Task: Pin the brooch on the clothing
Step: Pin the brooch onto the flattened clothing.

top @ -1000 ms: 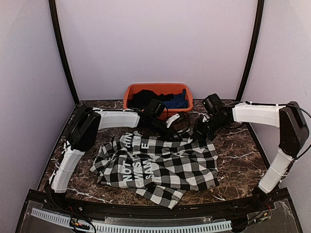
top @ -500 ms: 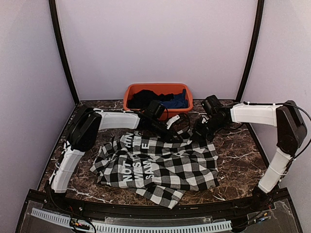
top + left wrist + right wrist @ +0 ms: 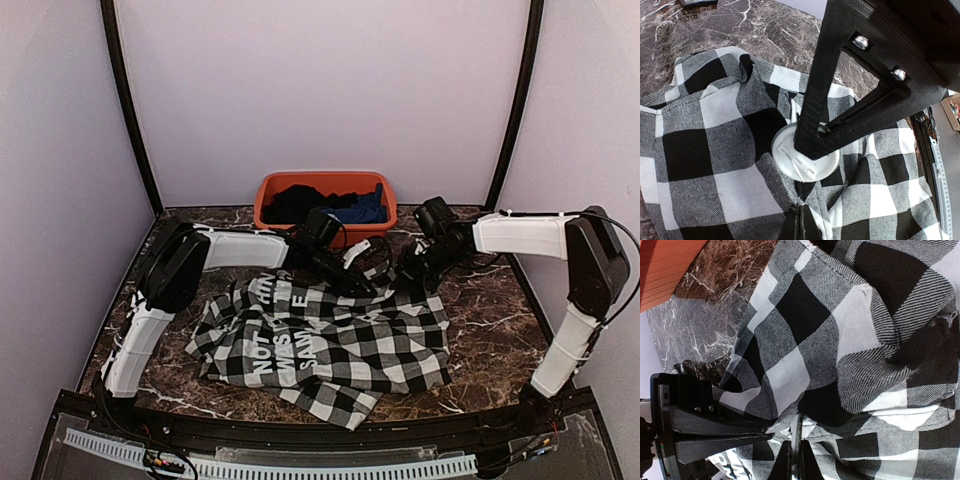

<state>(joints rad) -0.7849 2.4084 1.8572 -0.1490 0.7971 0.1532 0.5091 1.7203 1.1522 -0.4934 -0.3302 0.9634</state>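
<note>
- The white round brooch (image 3: 799,167) lies against a raised fold of the checked shirt (image 3: 330,345), near the shirt's far edge.
- The right gripper (image 3: 796,455) is clenched on the brooch. One black finger crosses the disc, and a pale edge shows between its tips.
- The left gripper (image 3: 798,221), its tips together, pinches a fold of the checked shirt just beside the brooch.
- The checked shirt lies rumpled on the marble table (image 3: 480,320), with white block letters on its left part.
- Beyond it stands an orange bin (image 3: 268,195) holding black and blue garments (image 3: 335,205).
</note>
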